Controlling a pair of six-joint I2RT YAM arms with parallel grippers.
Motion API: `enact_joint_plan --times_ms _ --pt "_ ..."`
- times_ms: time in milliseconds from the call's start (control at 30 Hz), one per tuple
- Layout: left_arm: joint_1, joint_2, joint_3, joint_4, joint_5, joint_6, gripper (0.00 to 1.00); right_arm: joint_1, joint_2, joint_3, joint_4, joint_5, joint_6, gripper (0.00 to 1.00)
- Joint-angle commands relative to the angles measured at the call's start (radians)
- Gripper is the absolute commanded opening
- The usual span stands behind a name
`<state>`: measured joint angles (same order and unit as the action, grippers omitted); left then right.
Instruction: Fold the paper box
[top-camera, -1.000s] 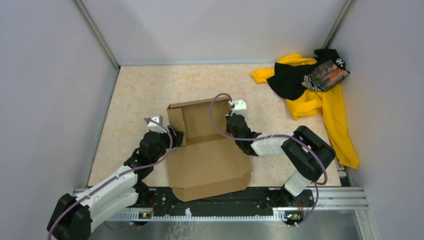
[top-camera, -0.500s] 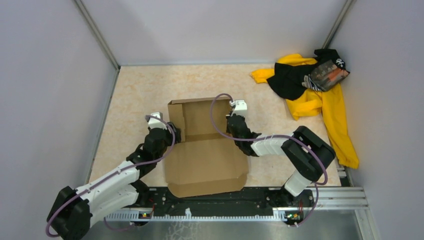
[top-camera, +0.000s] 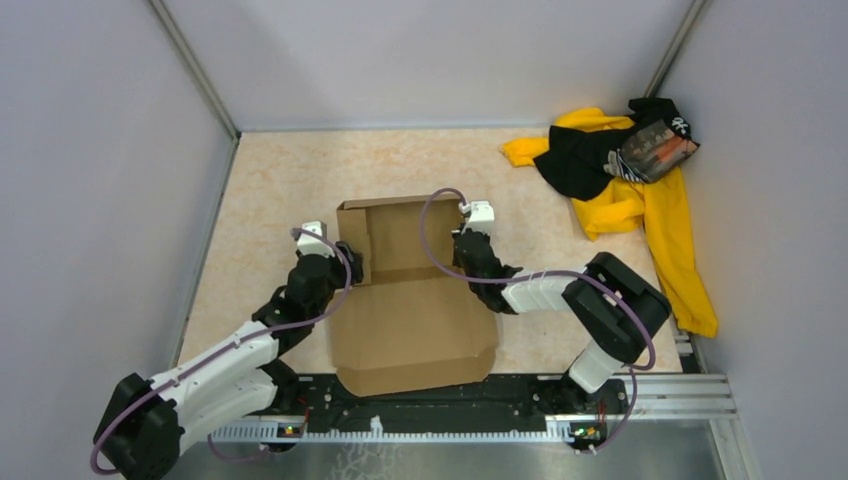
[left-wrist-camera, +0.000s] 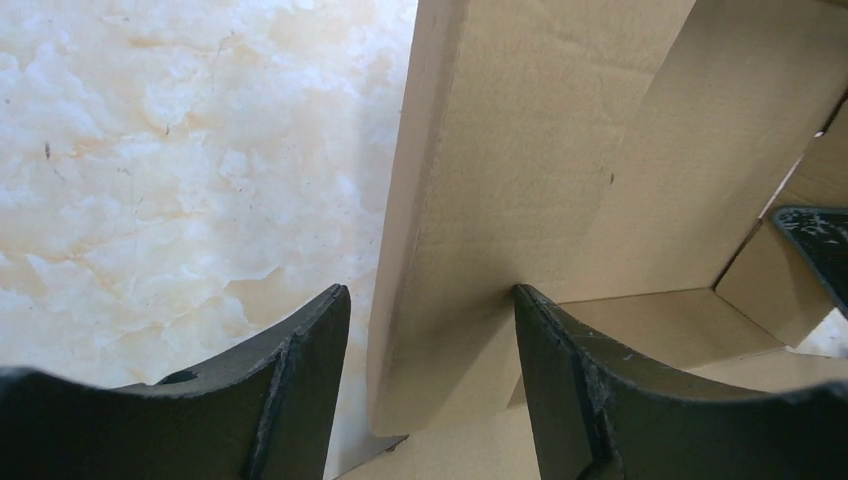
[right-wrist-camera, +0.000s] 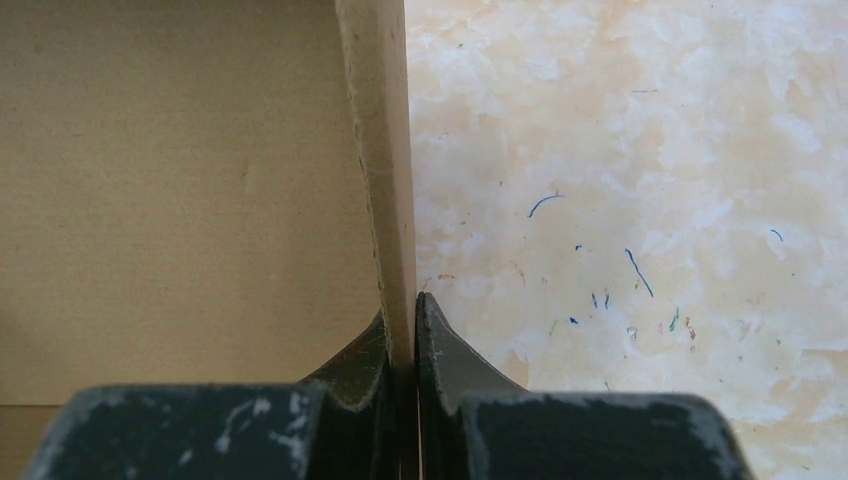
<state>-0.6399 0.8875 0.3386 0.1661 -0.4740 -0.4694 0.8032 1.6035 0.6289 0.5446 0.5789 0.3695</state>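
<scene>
Tabletop (top-camera: 280, 180) first: pale, marbled, walled on three sides, with a yellow-and-black cloth pile (top-camera: 640, 190) heaped in the far right corner, well apart from the work. In the middle, just ahead of the arm bases, lies the paper box (top-camera: 415, 320). Its big near panel is flat on the surface, and its far half is raised into a shallow tray with back and side walls up.

The left gripper (left-wrist-camera: 430, 300) stands wide open astride the left side wall (left-wrist-camera: 480, 180), with the inner finger against the cardboard and the outer one clear of it, so it has hold of nothing. The right gripper (right-wrist-camera: 405, 310) is pinched tight on the upright right side wall (right-wrist-camera: 380, 150).

To my eye this is the step of setting the side walls upright. The flat near panel looks like the lid, not yet brought over. Next, I would guess, the left jaws need to close on their wall, or press it square, while the right keeps the box from sliding.
</scene>
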Motion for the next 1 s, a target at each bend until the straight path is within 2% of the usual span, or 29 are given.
enact_joint_plan --times_ms 0,300,533,967 --pt "-0.006 -0.044 0.003 0.055 0.015 0.025 0.68 0.027 -0.012 -0.002 -0.054 0.016 -0.011 0.0" --pt "-0.006 0.017 -0.014 0.106 0.018 0.033 0.68 0.068 0.004 0.033 -0.086 0.065 -0.026 0.0" --pt "-0.01 0.044 -0.016 0.103 -0.041 0.02 0.67 0.083 0.004 0.035 -0.095 0.083 -0.025 0.0" --pt "-0.026 0.145 0.03 0.058 -0.127 -0.007 0.57 0.124 -0.003 0.042 -0.115 0.132 -0.024 0.0"
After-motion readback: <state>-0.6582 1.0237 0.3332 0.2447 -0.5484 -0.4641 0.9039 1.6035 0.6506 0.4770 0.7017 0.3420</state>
